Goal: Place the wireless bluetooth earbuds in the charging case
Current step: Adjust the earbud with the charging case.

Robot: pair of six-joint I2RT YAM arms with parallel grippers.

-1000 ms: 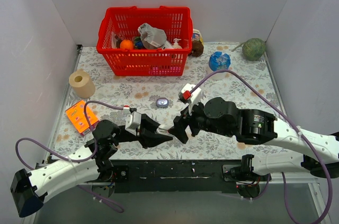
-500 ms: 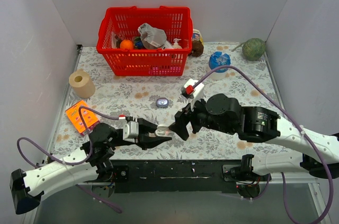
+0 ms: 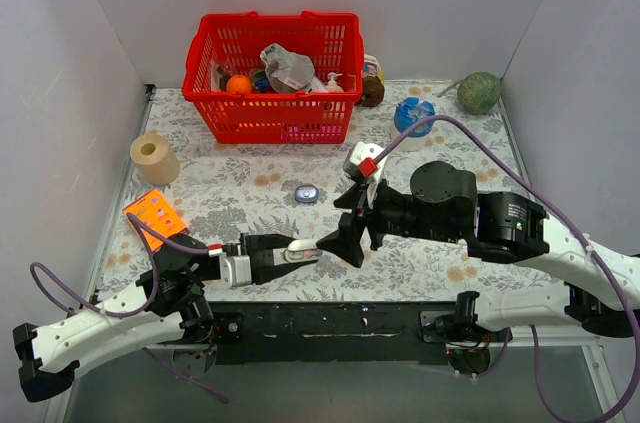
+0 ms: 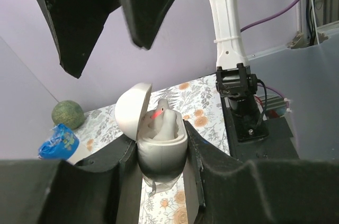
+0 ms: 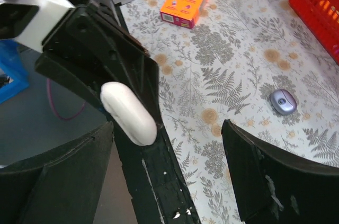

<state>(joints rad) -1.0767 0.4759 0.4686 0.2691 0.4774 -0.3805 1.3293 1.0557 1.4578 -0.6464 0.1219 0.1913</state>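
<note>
Top external: my left arm lies low along near table edge. Left pincer (image 3: 300, 251) clamped on white charging case (image 4: 159, 142), lid hinged open, earbud (image 4: 161, 118) seated inside. Right arm bent across from right; right pincer (image 3: 340, 245) spread wide, tips just right of case.

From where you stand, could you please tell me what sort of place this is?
Probably a robot test cell: plain white walls box in a floral-cloth table, a left arm and right arm are bolted at its near edge, and a red basket holds assorted household items.
</note>
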